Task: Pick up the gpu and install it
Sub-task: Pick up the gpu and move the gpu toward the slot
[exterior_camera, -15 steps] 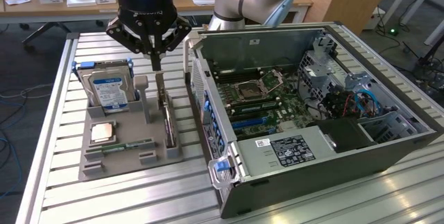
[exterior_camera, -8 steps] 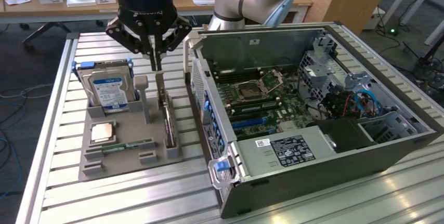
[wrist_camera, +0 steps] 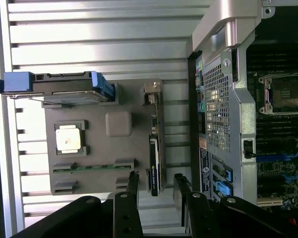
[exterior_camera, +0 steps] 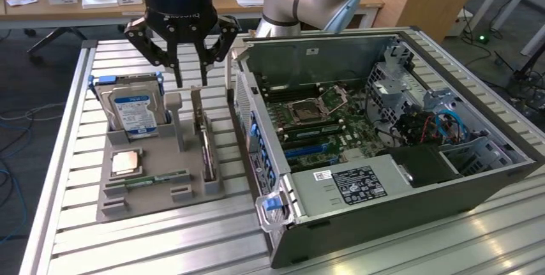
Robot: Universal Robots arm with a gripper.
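The gpu [exterior_camera: 205, 142] stands on its long edge in a slot at the right side of a grey holder [exterior_camera: 162, 193], close to the computer case. From the wrist view the gpu [wrist_camera: 155, 148] appears as a thin dark strip with its silver bracket at the far end. My gripper [exterior_camera: 193, 82] hangs above the holder's back end, over the card. Its fingers [wrist_camera: 133, 184] are spread apart, so it is open and holds nothing. In the wrist view my gripper [wrist_camera: 156, 182] straddles the line of the card, one finger on each side of its near end.
The holder also carries a silver hard drive [exterior_camera: 132, 106] with a blue-white label, a square processor chip [exterior_camera: 126, 160] and a green memory stick [exterior_camera: 157, 179]. An open computer case [exterior_camera: 281, 224] lies to the exterior view's right, its motherboard [exterior_camera: 320, 122] exposed. All rest on a slatted metal table [exterior_camera: 153, 243].
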